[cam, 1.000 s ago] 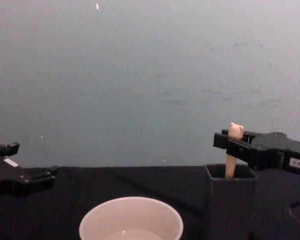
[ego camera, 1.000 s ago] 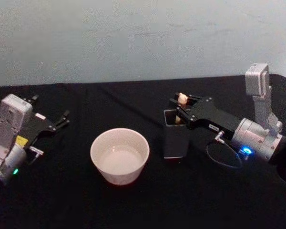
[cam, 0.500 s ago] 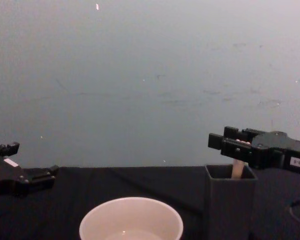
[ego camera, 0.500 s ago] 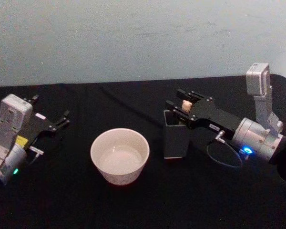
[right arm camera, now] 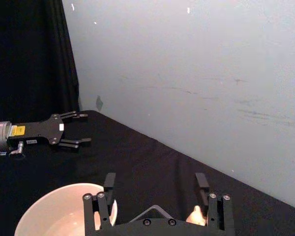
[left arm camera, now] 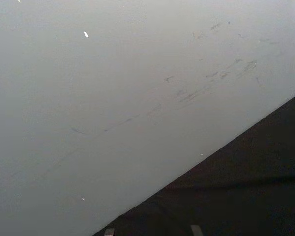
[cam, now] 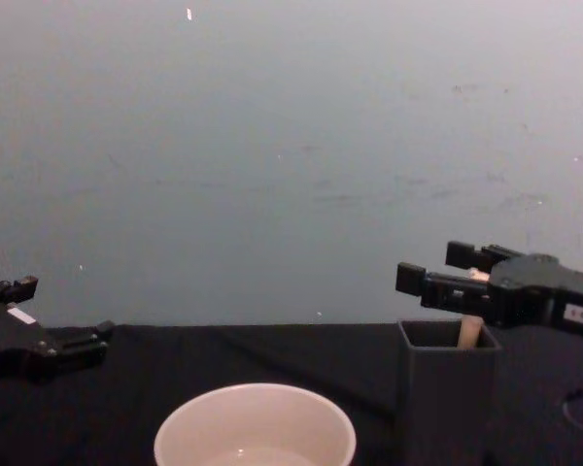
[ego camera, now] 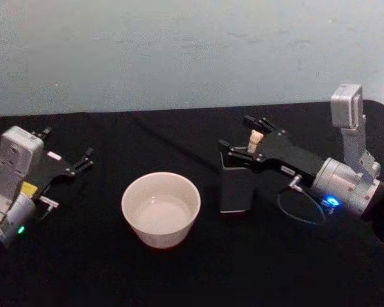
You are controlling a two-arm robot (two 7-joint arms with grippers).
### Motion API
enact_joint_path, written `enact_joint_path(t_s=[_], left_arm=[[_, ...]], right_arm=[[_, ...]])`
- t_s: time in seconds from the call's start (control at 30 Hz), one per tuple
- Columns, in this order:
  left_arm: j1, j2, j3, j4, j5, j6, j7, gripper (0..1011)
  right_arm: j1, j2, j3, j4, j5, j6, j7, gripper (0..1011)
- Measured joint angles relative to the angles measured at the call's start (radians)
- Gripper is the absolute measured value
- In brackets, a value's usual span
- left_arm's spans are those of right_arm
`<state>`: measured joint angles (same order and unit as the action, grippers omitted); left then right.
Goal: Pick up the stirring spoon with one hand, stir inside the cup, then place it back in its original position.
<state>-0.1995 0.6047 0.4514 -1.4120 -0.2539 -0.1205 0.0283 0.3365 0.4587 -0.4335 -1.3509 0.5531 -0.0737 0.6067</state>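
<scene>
A: Right gripper (ego camera: 242,142) sits over the dark grey holder (ego camera: 236,185), its 2 fingers (right arm camera: 109,183) spread wide apart, and they're gripping nothing.

B: And the spoon (ego camera: 254,139)?

A: It stands in the holder. From the head camera its cream handle pokes up between the fingers, close to the farther one. I can't tell whether it touches that finger.

B: The stem and bowl?

A: Hidden down inside the holder. From the chest camera just a bit of handle (cam: 469,331) shows above the rim, partly behind the gripper.

B: Cup?

A: The cream cup (ego camera: 160,208) sits on the black table (ego camera: 179,275), just left of the holder, apart from it. From the chest its bottom is cut off.

B: Left gripper (ego camera: 88,158)?

A: Parked well left of the cup, fingers parted, empty.
</scene>
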Motion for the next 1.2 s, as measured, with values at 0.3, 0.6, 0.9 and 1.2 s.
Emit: enact_joint_path(t_s=[0.3,0.6,0.9,1.2], left_arm=[[0.0,0.0,0.0,0.0,0.0,0.0,0.0,1001],[0.0,0.0,0.0,0.0,0.0,0.0,0.0,1001],[0.0,0.0,0.0,0.0,0.0,0.0,0.0,1001],[0.0,0.0,0.0,0.0,0.0,0.0,0.0,1001]], right_arm=[[-0.002,-0.007,0.023,-0.027,0.008,-0.033,-0.006,1002],[-0.006,-0.042,0.114,-0.082,0.022,-0.094,-0.112,1002],[0.0,-0.093,0.148,-0.014,-0.111,-0.028,-0.348,1002],[0.0,-0.118,0.124,0.088,-0.178,0.037,-0.381,1002]])
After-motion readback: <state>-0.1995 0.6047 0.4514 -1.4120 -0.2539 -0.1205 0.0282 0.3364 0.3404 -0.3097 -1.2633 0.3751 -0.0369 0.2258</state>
